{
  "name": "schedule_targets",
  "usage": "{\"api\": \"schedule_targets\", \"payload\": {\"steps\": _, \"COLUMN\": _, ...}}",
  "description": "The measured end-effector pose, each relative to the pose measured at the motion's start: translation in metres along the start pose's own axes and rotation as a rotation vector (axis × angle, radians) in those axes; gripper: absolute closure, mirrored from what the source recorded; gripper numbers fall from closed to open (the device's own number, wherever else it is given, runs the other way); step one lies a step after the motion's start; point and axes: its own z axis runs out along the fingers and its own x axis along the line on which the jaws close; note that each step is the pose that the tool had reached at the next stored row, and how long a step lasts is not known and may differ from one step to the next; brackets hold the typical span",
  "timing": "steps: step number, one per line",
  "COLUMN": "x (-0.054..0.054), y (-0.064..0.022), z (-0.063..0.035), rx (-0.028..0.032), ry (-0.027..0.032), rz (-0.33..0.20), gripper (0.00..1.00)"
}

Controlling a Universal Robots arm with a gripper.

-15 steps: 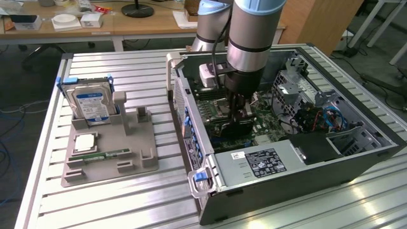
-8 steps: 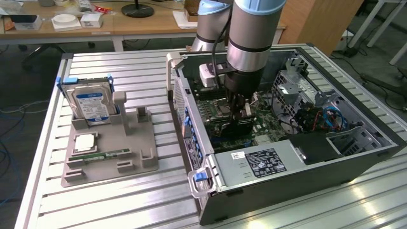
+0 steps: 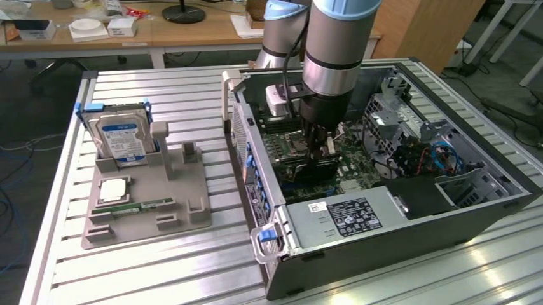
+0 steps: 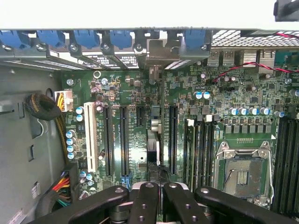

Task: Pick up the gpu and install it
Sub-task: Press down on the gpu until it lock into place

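Observation:
The gpu is a thin dark card seen edge-on, standing upright on the green motherboard between two long black slots. Its metal bracket meets the case's rear wall. My gripper is shut on the gpu, whose top edge runs in between the black fingers. In the exterior view my gripper reaches straight down into the open computer case, with the gpu dark just beneath it. How deep the card sits in its slot cannot be told.
On the exterior view's left, a grey parts tray holds a hard drive, a processor and a green memory stick. Inside the case are an open processor socket, cable bundles and a power supply.

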Motion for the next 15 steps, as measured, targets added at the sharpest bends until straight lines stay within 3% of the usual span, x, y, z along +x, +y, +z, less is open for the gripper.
{"api": "schedule_targets", "payload": {"steps": 6, "x": 0.0, "y": 0.0001, "z": 0.0, "rx": 0.0, "ry": 0.0, "rz": 0.0, "gripper": 0.9}}
{"api": "schedule_targets", "payload": {"steps": 7, "x": 0.0, "y": 0.0001, "z": 0.0, "rx": -0.0038, "ry": 0.001, "rz": 0.0, "gripper": 0.9}}
{"api": "schedule_targets", "payload": {"steps": 9, "x": 0.0, "y": 0.0002, "z": 0.0, "rx": -0.0217, "ry": 0.0079, "rz": 0.0, "gripper": 0.9}}
{"api": "schedule_targets", "payload": {"steps": 11, "x": 0.0, "y": 0.0006, "z": -0.0002, "rx": -0.0351, "ry": 0.009, "rz": 0.0, "gripper": 0.9}}
{"api": "schedule_targets", "payload": {"steps": 12, "x": 0.0, "y": 0.0009, "z": -0.001, "rx": -0.0395, "ry": 0.0094, "rz": 0.0, "gripper": 0.9}}
{"api": "schedule_targets", "payload": {"steps": 15, "x": -0.0012, "y": 0.0013, "z": -0.0048, "rx": -0.0437, "ry": 0.0093, "rz": 0.0, "gripper": 0.9}}
